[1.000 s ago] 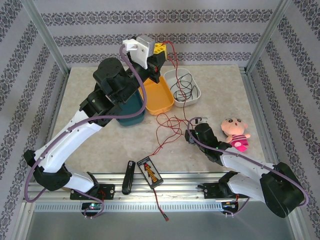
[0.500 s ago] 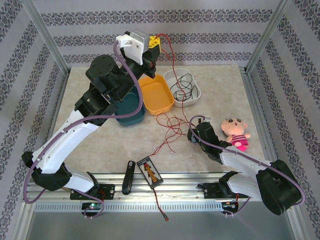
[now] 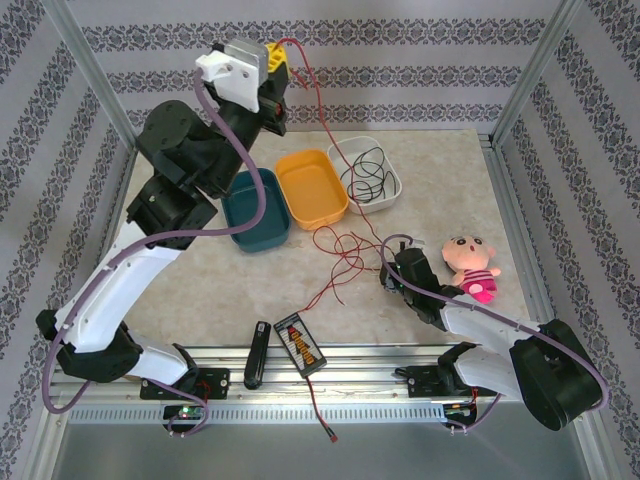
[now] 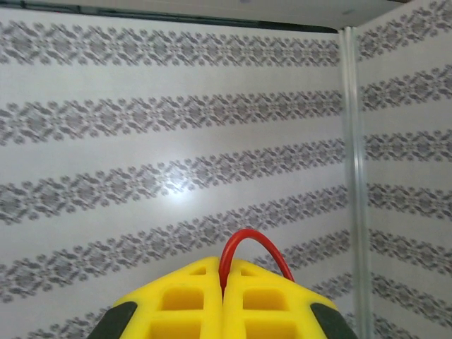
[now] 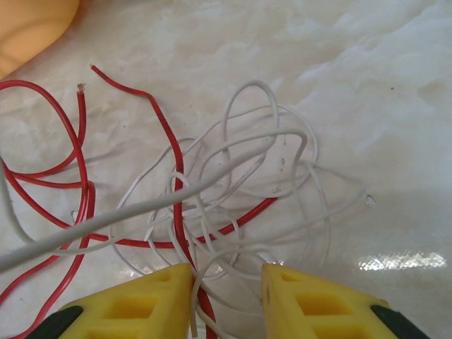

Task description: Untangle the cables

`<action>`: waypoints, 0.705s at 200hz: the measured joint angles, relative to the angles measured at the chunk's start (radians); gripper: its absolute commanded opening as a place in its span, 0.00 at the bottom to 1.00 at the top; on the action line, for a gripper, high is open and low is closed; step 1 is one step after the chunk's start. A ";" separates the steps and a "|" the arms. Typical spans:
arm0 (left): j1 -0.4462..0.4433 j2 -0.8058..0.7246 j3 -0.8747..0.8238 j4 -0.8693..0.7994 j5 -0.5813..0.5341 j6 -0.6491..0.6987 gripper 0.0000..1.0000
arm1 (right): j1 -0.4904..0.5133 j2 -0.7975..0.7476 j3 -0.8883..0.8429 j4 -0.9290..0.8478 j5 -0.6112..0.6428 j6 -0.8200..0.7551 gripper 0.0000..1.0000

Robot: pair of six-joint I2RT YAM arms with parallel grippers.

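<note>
High at the back, my left gripper is shut on the red cable. That red cable hangs from it down to loose loops on the table. My right gripper stands low over the tangle, jaws apart, with strands of the thin white cable and one red strand between its fingers. The black cable lies coiled in the white tray.
An orange tray and a teal tray sit left of the white one. A pink doll lies just right of my right gripper. A black orange-striped device and a black bar rest at the near edge.
My left arm has lifted and swung left, drawing the red cable up and uncovering the teal and orange trays. My right gripper has stayed by the tangle, its jaws a little narrower.
</note>
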 measured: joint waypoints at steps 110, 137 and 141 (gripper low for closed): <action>0.032 -0.026 0.116 0.000 -0.108 0.152 0.00 | -0.006 0.026 -0.005 0.000 0.003 0.023 0.08; 0.032 -0.037 0.126 -0.004 -0.109 0.156 0.00 | -0.013 0.041 -0.005 0.000 0.002 0.034 0.07; 0.032 -0.040 0.123 -0.007 -0.107 0.154 0.00 | -0.013 0.042 -0.005 0.000 0.002 0.035 0.07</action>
